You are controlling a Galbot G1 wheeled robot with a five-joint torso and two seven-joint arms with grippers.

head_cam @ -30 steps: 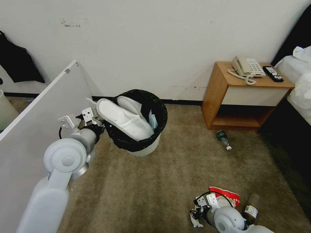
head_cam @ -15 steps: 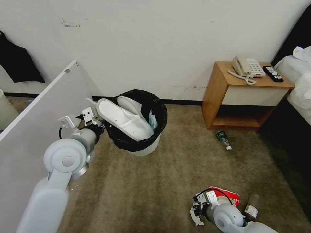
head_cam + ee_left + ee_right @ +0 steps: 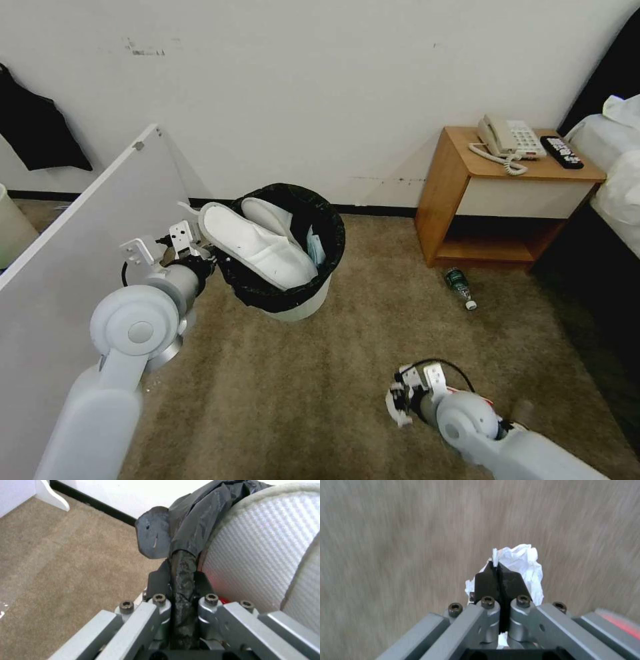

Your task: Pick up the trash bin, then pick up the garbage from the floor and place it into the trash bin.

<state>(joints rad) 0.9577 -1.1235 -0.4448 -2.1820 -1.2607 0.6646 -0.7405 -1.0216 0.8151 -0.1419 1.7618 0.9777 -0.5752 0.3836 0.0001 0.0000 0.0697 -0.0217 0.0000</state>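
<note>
Trash bin (image 3: 298,301), small round white plastic with black bag liner folded over rim, sat raised off the tan carpet (image 3: 280,400) near the wall, tilted toward the robot. Left gripper (image 3: 181,580) was clamped on the liner-covered rim at the bin's left side. Two white slippers (image 3: 257,243) lay inside the bin, one pressed beside the gripper. Right gripper (image 3: 500,577) was closed on a crumpled white tissue (image 3: 523,565), low over the carpet at front right. Green-labelled plastic bottle (image 3: 460,285) lay on the carpet by the wooden nightstand (image 3: 460,180), well apart from both grippers
</note>
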